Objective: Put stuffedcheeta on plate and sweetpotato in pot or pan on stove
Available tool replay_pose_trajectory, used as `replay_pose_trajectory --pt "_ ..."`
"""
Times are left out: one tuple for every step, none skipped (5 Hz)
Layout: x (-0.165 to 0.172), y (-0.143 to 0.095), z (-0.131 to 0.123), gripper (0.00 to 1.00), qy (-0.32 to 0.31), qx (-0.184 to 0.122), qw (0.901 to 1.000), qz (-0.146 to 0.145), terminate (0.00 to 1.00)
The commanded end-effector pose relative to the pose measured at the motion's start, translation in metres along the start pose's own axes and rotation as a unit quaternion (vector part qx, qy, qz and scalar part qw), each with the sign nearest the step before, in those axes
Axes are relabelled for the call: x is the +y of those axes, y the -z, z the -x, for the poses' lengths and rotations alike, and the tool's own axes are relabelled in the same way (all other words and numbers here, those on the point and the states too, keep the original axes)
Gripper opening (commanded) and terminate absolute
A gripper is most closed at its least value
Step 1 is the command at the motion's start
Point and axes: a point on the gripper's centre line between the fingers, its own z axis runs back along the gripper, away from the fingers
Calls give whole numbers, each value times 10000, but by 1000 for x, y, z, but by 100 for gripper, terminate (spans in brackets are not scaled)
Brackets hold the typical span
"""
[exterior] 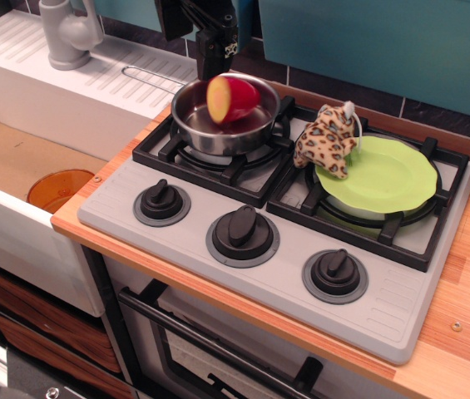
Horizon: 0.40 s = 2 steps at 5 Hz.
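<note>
The red sweetpotato [233, 98], yellow cut face turned left, is dropping into the steel pan [186, 125] on the back-left burner of the grey stove [384, 307]. My gripper [215, 60] hangs just above the pan's far rim, open and empty, apart from the sweetpotato. The spotted stuffedcheeta [328, 137] sits on the left rim of the lime-green plate [388, 174], which rests on the right burner; part of it hangs over the grate.
The pan's wire handle [147, 76] points left over the white drainboard. A grey faucet [66, 33] stands at the back left. An orange translucent disc [58, 189] lies in the sink. Three black knobs [242, 230] line the stove front.
</note>
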Motion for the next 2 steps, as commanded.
replay_pose_trajectory --pt "-4 -32 -11 100 -52 -88 9994 -325 0" --pt "-24 -38 -10 100 -143 -14 9991 -410 0"
